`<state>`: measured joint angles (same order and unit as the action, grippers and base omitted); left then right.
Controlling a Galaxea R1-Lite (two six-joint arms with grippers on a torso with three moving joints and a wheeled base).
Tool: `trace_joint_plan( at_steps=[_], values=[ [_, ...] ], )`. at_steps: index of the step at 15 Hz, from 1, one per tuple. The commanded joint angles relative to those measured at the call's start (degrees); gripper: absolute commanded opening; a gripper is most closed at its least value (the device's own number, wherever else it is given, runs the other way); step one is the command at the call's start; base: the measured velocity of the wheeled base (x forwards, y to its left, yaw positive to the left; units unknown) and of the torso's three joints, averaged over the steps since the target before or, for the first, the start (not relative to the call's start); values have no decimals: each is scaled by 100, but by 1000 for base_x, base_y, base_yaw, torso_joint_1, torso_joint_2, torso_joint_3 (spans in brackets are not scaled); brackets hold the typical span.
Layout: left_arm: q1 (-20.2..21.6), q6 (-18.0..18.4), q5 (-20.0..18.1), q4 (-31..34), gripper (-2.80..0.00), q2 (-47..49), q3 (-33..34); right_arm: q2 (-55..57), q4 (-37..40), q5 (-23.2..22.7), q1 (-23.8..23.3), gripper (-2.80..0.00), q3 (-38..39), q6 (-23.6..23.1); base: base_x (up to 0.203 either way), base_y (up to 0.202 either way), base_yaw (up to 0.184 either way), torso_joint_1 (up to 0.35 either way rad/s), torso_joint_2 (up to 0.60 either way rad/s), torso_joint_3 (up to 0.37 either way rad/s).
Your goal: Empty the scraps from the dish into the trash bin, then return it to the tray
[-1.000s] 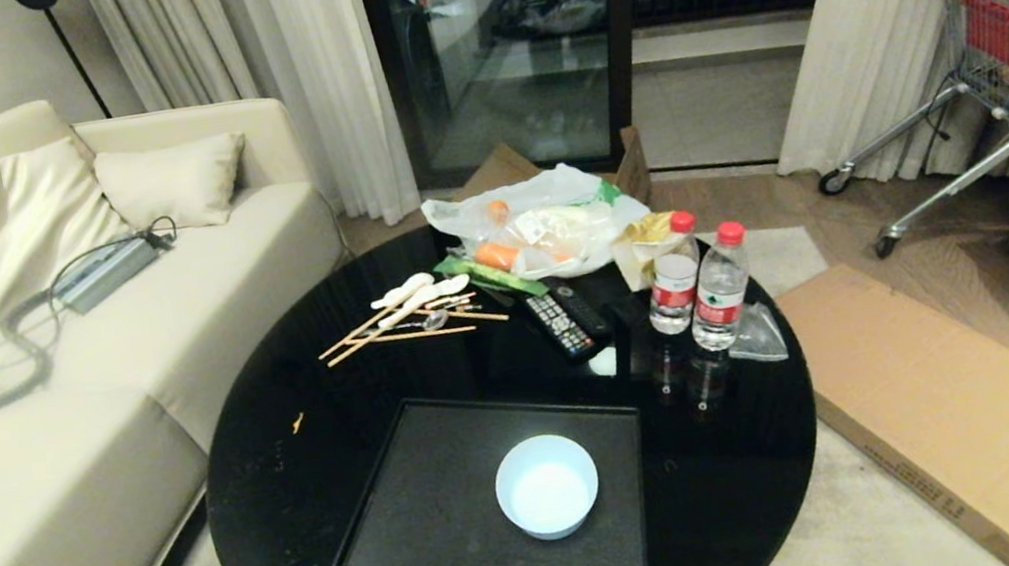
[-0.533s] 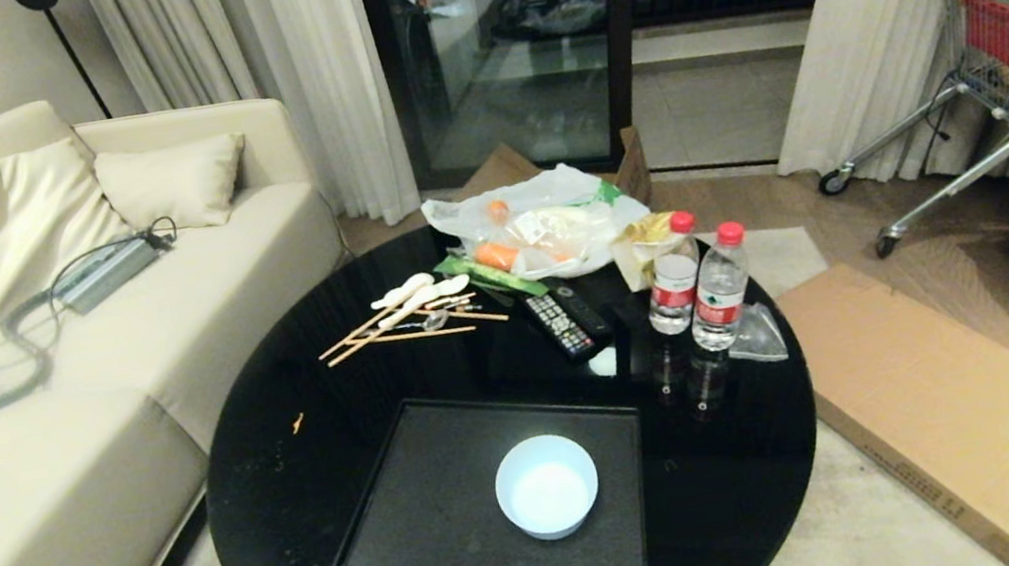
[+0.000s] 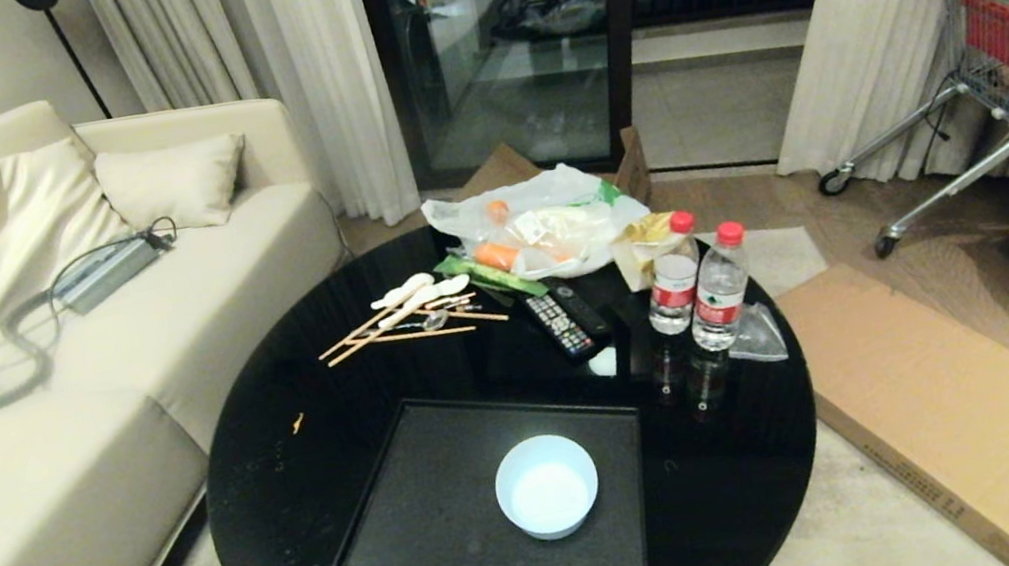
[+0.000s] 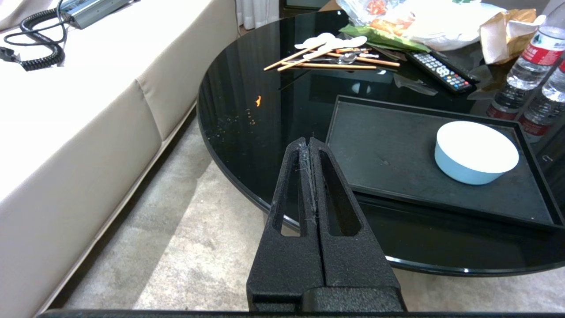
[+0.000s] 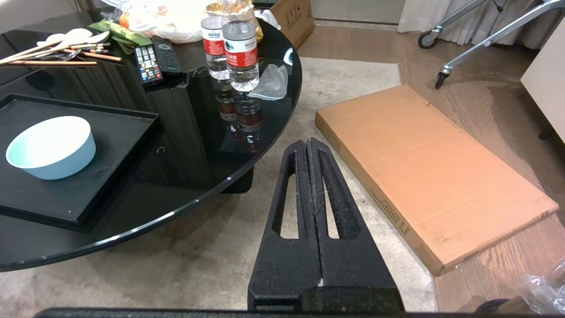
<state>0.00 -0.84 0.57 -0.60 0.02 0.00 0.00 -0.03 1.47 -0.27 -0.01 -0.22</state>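
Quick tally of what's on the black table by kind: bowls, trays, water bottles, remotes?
Bowls: 1, the dish
Trays: 1, the tray
Water bottles: 2, one beside the other
Remotes: 2, one beside the other
Total: 6

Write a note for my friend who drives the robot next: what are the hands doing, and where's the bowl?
Left gripper: shut, empty, parked off the table's near edge on the sofa side.
Right gripper: shut, empty, parked off the near edge on the cardboard side.
Bowl: upright on the tray, toward its right side, no scraps visible inside.
Trash bin: partly in view, at the bottom right corner of the right wrist view.
Done: the bowl looks emptied and is back on the tray.
Left: probably nothing; one orange bit lies on the table left of the tray.
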Motion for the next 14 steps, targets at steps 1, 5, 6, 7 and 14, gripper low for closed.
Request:
trace_joint_plan(
  at_steps=[1, 5, 6, 7, 14],
  values=[
    [0, -4, 4, -2, -280, -2, 0, 9, -6, -6, 0, -280, -8, -22, 0, 0, 0, 0, 0, 0],
    [0, -4, 4, -2, -280, -2, 0, 9, -6, 3, 0, -280, 1, 4, 0, 0, 0, 0, 0, 0],
    [0, -4, 4, -6, -280, -2, 0, 9, -6, 3, 0, -280, 1, 4, 0, 0, 0, 0, 0, 0],
    [0, -4, 4, -2, -280, -2, 0, 6, -6, 3, 0, -280, 1, 4, 0, 0, 0, 0, 0, 0],
    [0, -4, 4, -7, -280, -2, 0, 1, 5, 3, 0, -280, -8, -23, 0, 0, 0, 0, 0, 0]
  ],
)
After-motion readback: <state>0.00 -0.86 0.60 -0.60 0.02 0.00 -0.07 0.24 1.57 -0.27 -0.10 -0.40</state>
